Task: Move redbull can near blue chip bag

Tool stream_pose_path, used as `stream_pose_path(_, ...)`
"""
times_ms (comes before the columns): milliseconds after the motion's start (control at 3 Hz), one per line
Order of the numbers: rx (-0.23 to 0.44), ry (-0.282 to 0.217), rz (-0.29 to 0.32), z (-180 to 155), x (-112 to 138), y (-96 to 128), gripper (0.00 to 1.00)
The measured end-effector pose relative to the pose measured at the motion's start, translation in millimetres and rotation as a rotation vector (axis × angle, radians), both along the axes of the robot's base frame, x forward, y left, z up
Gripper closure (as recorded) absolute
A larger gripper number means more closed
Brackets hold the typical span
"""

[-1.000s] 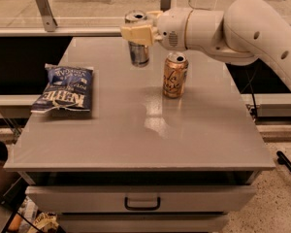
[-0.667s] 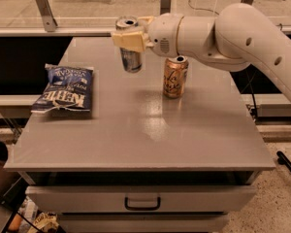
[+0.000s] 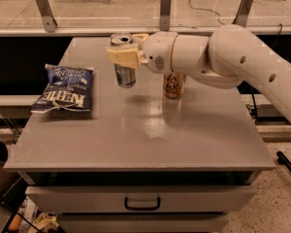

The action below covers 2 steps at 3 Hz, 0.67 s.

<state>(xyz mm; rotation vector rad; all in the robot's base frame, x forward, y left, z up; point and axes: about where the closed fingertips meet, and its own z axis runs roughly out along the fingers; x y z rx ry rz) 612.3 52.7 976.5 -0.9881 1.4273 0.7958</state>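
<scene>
The redbull can [image 3: 124, 73], slim and silver-blue with a silver top, is held above the grey table [image 3: 140, 130] at its back middle. My gripper [image 3: 125, 53] is shut on the can's upper part, its cream fingers [image 3: 122, 57] clamped around it. The blue chip bag [image 3: 64, 88] lies flat at the table's left side, a short way left of the can. The white arm reaches in from the right.
A wider gold-orange can [image 3: 174, 85] stands on the table right of the held can, partly hidden behind the arm. A drawer with a handle [image 3: 142, 205] sits under the table top. A railing with metal posts [image 3: 165, 8] runs behind the table.
The gripper has carried the redbull can leftward toward the blue chip bag and away from the gold-orange can. The bag and the other can have not moved.
</scene>
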Motion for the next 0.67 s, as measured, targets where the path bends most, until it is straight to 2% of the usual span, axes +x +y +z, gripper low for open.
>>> stream_pose_path(333,-0.015,0.04,-0.025,-28,-6,-6,1.0)
stream_pose_path(667,0.007,0.054,-0.027,-46,-9,-9,1.0)
